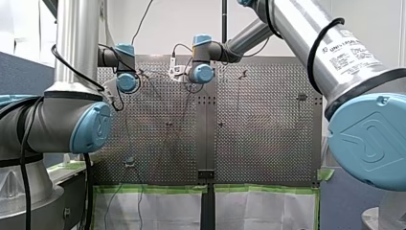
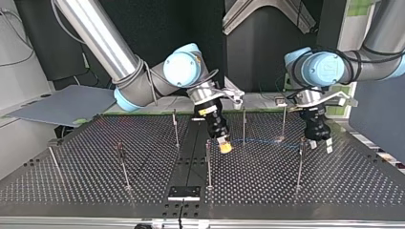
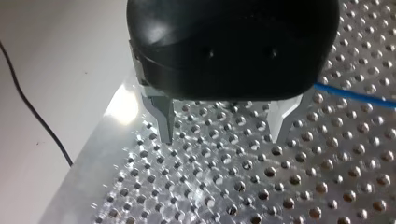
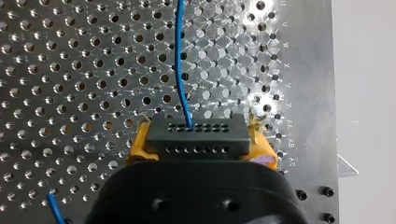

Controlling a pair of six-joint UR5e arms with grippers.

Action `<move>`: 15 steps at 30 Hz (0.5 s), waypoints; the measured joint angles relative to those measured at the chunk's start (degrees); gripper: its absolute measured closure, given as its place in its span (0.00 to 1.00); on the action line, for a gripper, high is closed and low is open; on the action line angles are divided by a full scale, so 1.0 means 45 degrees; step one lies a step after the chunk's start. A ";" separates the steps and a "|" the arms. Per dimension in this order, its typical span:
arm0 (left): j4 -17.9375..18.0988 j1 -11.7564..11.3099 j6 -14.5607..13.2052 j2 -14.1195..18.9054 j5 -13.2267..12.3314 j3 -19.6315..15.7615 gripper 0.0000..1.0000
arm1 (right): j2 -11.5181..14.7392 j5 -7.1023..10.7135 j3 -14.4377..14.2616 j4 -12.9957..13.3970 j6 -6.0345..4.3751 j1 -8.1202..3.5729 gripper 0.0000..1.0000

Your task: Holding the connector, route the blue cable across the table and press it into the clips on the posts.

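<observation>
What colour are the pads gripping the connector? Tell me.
Yellow pads; the right wrist view shows them best.

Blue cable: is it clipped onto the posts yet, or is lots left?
Done: my right gripper, yellow-padded, clamps the black block connector, thin blue cable running out. In hand: the cable stretches low over the perforated metal table towards my open, empty left gripper. Left: no thin metal post visibly holds it, so all the clipping.

Front: from behind, high, looking across perforated table (image 1: 268, 120). Top: opposite, high, facing back. Wrists: close above same table.
</observation>
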State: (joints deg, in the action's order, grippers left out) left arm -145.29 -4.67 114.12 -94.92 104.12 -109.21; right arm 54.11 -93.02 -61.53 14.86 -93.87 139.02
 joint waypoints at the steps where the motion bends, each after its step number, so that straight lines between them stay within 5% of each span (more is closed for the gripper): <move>1: -0.0139 0.0009 0.0116 0.0127 -0.0026 -0.0080 0.00 | 0.0000 -0.0014 0.0010 -0.0017 0.0005 0.0010 1.00; 10: -0.1140 0.0030 0.1065 0.1129 -0.0838 -0.0995 0.00 | 0.0000 -0.0129 0.0028 -0.0077 0.0016 0.0052 1.00; 15: -0.1745 0.0089 0.1098 0.1726 -0.1312 -0.1589 0.00 | 0.0000 -0.0210 0.0030 -0.0121 0.0016 0.0069 1.00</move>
State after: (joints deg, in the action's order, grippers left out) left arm -153.15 -4.27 119.06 -87.16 98.22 -116.36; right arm 54.11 -93.96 -61.40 14.31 -93.80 139.33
